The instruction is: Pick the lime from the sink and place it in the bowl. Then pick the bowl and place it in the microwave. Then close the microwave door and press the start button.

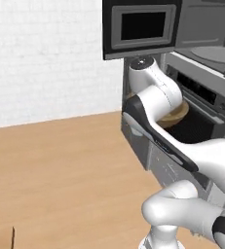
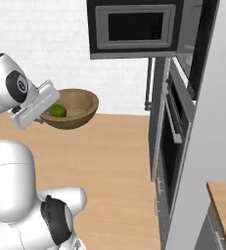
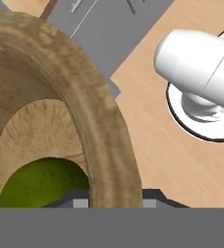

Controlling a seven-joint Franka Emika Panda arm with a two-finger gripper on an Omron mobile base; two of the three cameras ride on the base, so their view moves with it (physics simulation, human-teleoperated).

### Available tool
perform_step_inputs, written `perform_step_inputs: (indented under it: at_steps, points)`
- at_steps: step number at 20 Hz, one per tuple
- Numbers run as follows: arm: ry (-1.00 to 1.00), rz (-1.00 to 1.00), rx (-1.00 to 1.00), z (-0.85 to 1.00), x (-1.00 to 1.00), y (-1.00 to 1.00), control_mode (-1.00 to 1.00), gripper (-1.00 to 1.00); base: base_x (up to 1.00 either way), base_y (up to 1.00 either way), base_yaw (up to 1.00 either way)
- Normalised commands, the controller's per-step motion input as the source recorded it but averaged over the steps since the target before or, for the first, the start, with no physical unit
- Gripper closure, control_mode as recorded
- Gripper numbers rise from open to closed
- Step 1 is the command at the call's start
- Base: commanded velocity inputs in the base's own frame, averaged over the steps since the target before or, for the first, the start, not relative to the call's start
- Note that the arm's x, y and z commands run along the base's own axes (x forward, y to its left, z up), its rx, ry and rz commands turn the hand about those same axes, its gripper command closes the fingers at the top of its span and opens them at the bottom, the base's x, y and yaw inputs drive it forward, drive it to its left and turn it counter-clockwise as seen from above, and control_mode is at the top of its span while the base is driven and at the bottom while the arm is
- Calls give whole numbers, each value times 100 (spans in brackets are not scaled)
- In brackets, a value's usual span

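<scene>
Pinching the bowl (image 2: 71,108) by its rim, gripper (image 2: 40,116) risks tilting it and spilling the lime (image 2: 58,111) short of the microwave (image 2: 134,29).

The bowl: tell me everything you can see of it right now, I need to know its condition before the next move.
The bowl is wide, shallow, brown and wood-grained, with a thick rounded rim. It is lifted clear of the floor, held roughly level, with the hand clamped on its rim. The lime lies inside near that gripped side. The bowl hangs below the microwave, whose door stands open.
</scene>
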Motion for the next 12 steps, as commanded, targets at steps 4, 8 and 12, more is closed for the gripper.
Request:
perform_step_inputs:
  at_steps: [4,8,12]
  points:
    - [0,0,0,0,0,0,100,100,53,51,-51]
    - [0,0,0,0,0,0,100,100,10,9,-61]
    - [0,0,0,0,0,0,100,100,0,0,-67]
